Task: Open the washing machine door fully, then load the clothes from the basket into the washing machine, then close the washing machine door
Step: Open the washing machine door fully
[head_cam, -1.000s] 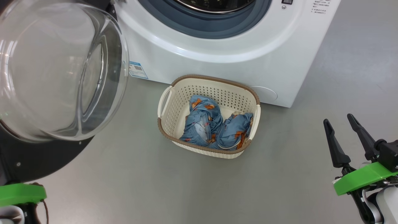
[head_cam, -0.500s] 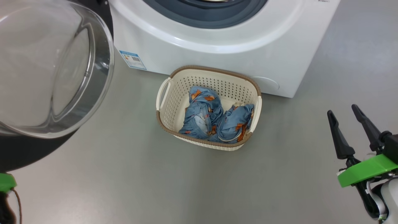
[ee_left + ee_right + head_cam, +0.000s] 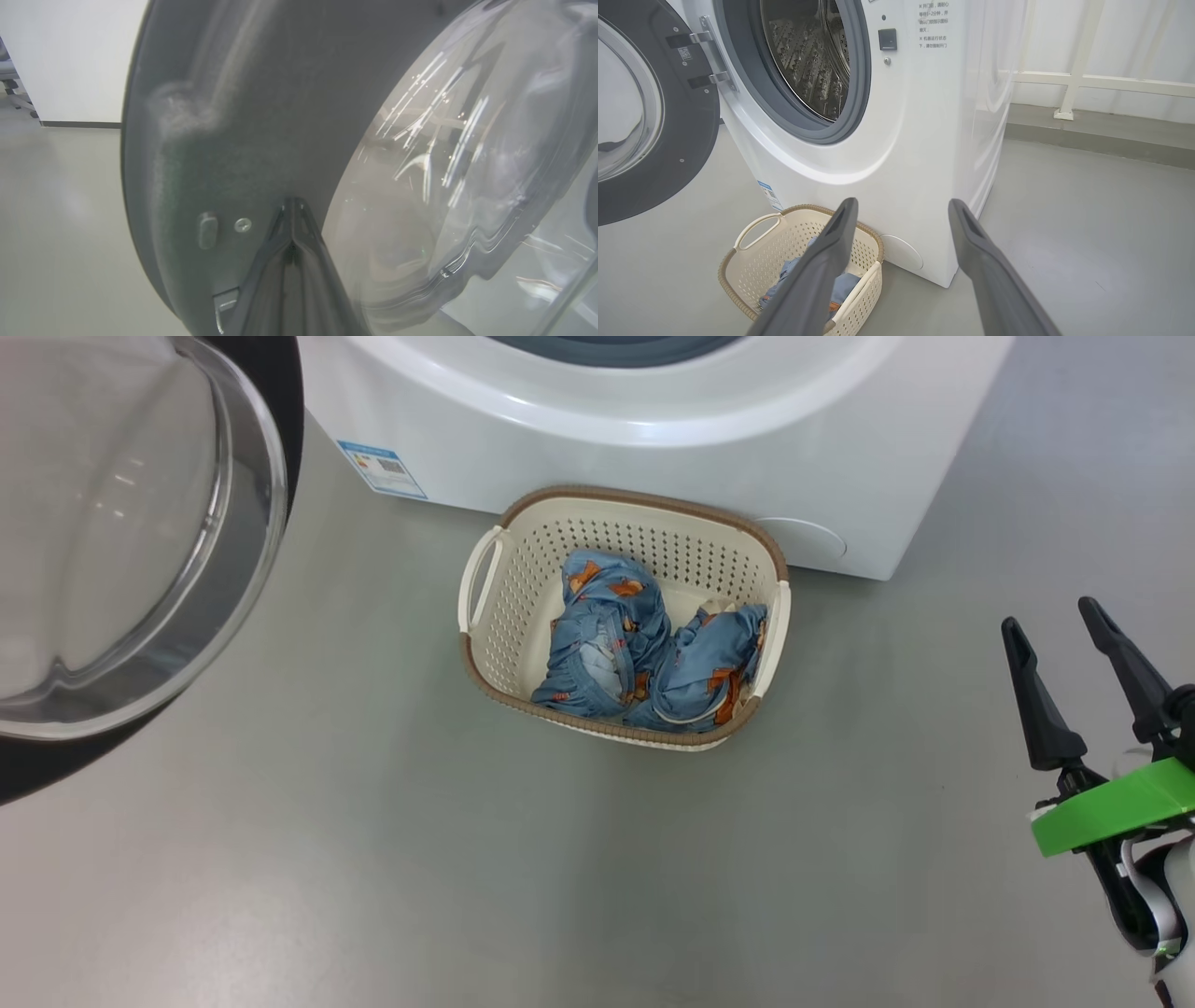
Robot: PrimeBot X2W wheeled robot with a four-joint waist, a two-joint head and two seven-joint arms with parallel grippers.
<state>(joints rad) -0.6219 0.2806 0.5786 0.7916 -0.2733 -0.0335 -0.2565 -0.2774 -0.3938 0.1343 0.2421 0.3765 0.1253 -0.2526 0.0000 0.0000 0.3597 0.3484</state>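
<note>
Blue clothes (image 3: 644,653) are lying in the basket (image 3: 523,607) before the washing machine (image 3: 653,457), ahead-left of my right gripper (image 3: 1047,612) (spread, the nearer one); my left gripper (image 3: 292,203), pressed together, is pointing at the door (image 3: 224,116).

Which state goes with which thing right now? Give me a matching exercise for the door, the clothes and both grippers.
Things:
1 door
2 clothes
3 left gripper
4 right gripper

States:
A fingers apart, holding nothing
B shut, close to the door's dark rim
C swung open
D lying in the basket

Pairs: 1-C, 2-D, 3-B, 4-A
</note>
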